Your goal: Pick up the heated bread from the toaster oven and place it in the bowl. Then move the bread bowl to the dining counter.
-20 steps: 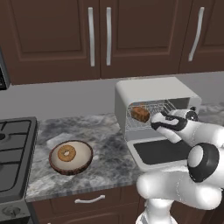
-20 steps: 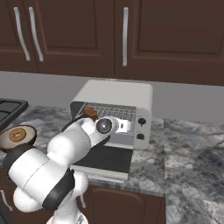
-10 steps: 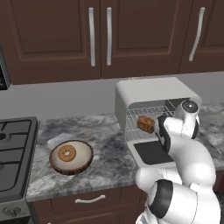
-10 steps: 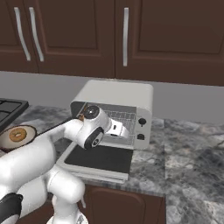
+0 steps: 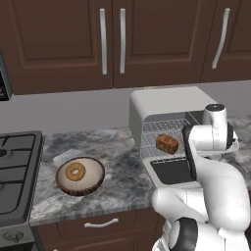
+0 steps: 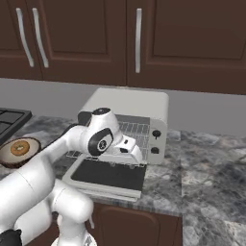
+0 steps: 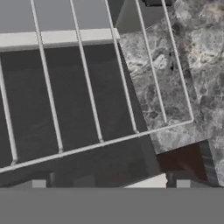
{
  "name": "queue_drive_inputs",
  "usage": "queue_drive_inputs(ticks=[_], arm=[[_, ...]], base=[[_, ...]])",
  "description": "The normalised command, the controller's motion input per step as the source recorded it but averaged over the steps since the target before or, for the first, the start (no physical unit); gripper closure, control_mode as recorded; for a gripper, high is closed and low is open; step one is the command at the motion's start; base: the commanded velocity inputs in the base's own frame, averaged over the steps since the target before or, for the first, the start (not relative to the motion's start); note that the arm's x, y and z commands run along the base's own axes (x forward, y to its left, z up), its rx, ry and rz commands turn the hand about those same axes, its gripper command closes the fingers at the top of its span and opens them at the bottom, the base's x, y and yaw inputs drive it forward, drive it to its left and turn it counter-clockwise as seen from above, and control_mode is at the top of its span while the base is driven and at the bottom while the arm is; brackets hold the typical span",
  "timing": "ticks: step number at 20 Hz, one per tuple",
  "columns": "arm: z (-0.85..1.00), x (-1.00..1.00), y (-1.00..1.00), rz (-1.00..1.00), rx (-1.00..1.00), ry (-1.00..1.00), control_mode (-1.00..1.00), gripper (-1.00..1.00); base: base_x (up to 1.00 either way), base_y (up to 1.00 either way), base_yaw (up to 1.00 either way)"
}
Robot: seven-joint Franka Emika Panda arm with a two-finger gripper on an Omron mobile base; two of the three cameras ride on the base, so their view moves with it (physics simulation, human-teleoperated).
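Left base view: the toaster oven [image 5: 169, 115] stands on the counter [image 5: 115, 174] with its dark door [image 5: 171, 171] dropped flat. The bread [image 5: 167, 144] lies on the wire rack [image 5: 159, 139] inside the oven, near the middle of the opening, its long axis running left to right and slightly toward the front. The arm [image 5: 208, 162] rises in front of the oven's right half and covers the hand. To the left, well apart from the oven, the bowl [image 5: 80, 176] sits on the counter with a ring pastry [image 5: 75, 171] in it; a stove [image 5: 14, 171] lies beyond.

Right base view: here the arm's wrist blocks the oven opening, so the bread is hidden. This side shows the oven's knobs [image 6: 155, 142] and the hand [image 6: 126, 149] reaching down over the rack's front edge, above the door. The bowl sits at the left edge.

Hand view: the camera looks down through the rack's wires [image 7: 87, 87] onto the dark door and marbled counter. The fingertips are cut off at the bottom edge; the jaws stand wide apart, holding nothing.
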Motion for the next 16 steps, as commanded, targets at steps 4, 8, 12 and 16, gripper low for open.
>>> queue_drive_inputs(ticks=[4, 8, 12, 16], arm=[[0.0, -0.49, 0.01, 0.02, 0.0, -0.19, -1.0, -1.0], [0.52, 0.0, 0.2, 0.14, 0.0, -0.21, -1.0, -1.0], [0.61, 0.07, 0.53, 0.12, 0.0, -0.17, -1.0, -1.0], [0.48, 0.33, 0.58, 0.23, 0.0, -0.02, -1.0, -1.0]], base=[[0.0, 0.0, 0.0], [0.0, 0.0, 0.0], [0.0, 0.0, 0.0], [0.0, 0.0, 0.0]])
